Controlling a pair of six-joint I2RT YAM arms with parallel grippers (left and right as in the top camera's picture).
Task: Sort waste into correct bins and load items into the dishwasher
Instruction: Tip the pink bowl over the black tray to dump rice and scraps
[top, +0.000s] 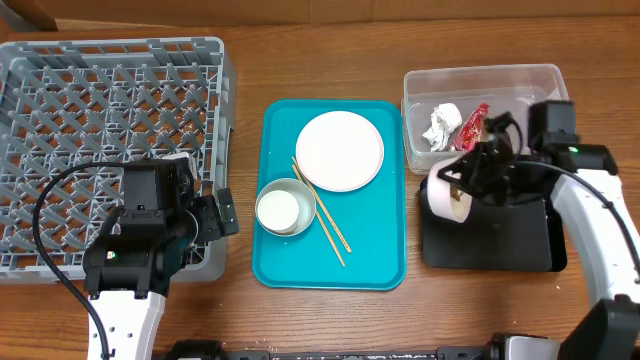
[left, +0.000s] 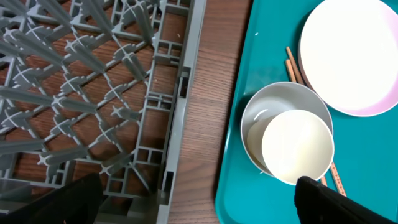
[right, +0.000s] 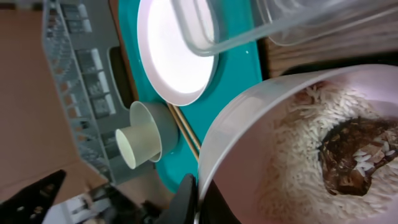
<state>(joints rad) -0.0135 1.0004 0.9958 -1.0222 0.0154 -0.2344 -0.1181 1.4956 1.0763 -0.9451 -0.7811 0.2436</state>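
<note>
My right gripper (top: 466, 176) is shut on the rim of the small pink-white dish (top: 447, 193) and holds it tilted over the black tray (top: 500, 240). In the right wrist view (right: 199, 196) the dish (right: 249, 143) holds white rice (right: 298, 155) and a brown food lump (right: 351, 155). The clear tub (top: 480, 72) holds the white napkin (top: 441, 125) and the red wrapper (top: 472, 125). The plate (top: 340, 150), the grey bowl (top: 298, 222) with the white cup (top: 278, 210) inside it, and the chopsticks (top: 325, 220) lie on the teal tray (top: 370, 250). My left gripper (top: 222, 213) is open and empty beside the rack's right wall.
The grey dish rack (top: 100, 100) fills the left side and holds no dishes. The left wrist view shows its wall (left: 180, 93), a strip of wooden table, and the cup (left: 297, 146) in the bowl (left: 261, 112).
</note>
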